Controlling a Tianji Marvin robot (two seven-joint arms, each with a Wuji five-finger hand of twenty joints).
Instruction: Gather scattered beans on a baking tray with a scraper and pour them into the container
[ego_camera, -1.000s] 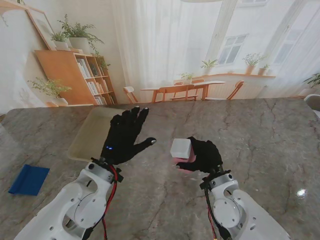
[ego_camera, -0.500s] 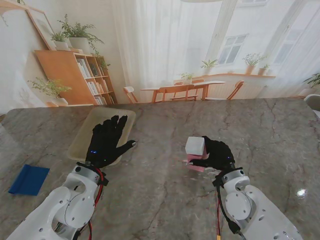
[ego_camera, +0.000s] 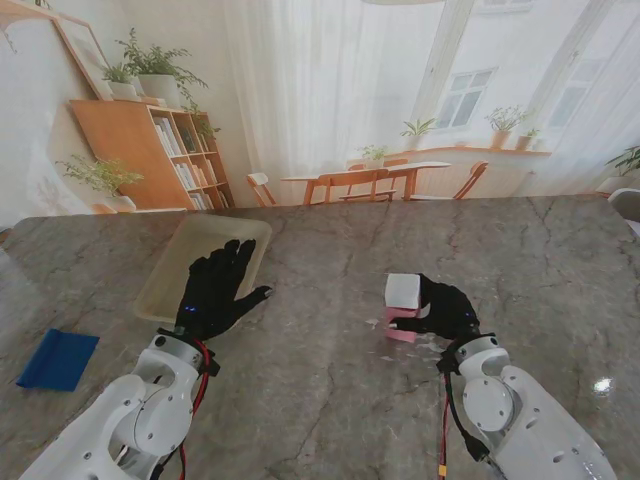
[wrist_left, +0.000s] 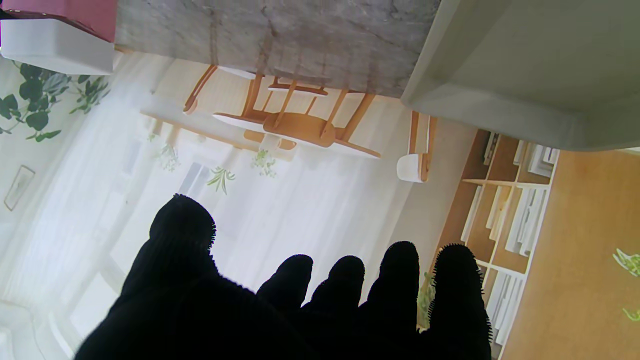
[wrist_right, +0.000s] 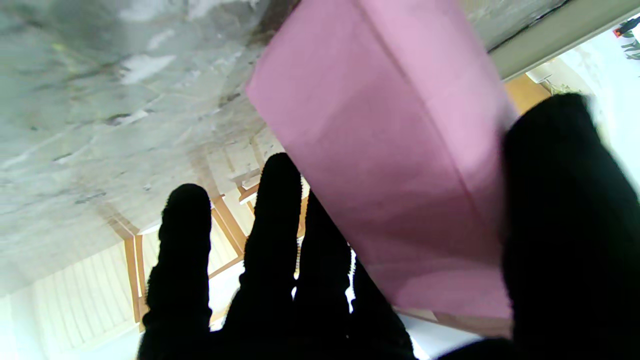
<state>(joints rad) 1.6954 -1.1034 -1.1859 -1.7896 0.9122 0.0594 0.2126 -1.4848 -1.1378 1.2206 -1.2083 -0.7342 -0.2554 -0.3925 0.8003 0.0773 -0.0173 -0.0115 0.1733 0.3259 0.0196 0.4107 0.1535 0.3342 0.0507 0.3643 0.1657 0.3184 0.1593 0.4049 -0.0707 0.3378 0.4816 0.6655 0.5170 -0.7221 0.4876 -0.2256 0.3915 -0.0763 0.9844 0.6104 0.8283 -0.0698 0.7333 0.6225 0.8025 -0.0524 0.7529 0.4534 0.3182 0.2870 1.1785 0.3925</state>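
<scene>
A: Marble-patterned table (ego_camera: 330, 390) is taking up the whole stand view, w/ a sunlit room backdrop behind; right hand (ego_camera: 440, 310) is opening slightly round the pink container (ego_camera: 402, 328), white lid or top (ego_camera: 403, 291) showing, thumb on one pink wall and fingers (wrist_right: 272, 210) on the other side; it's sitting at or just off the tabletop, can't tell which.

B: Left hand (ego_camera: 215, 290)?

A: It's hanging w/ fingers spread, gripping nothing, over the nearer edge of the baking tray (ego_camera: 165, 285); the blue scraper (ego_camera: 57, 360) is lying well apart to its left, nearer to me, untouched.

B: Beans?

A: Too small to make out; tray floor is looking bare from the left wrist view (wrist_left: 525, 60).

B: Handling?

A: I'm guessing the container is light, rigid, smooth-walled, so probably slippery; gripping across opposite walls seems right; scraper is looking thin & flat, so likely awkward to lift off marble; I'd be pinching its long edge.
</scene>
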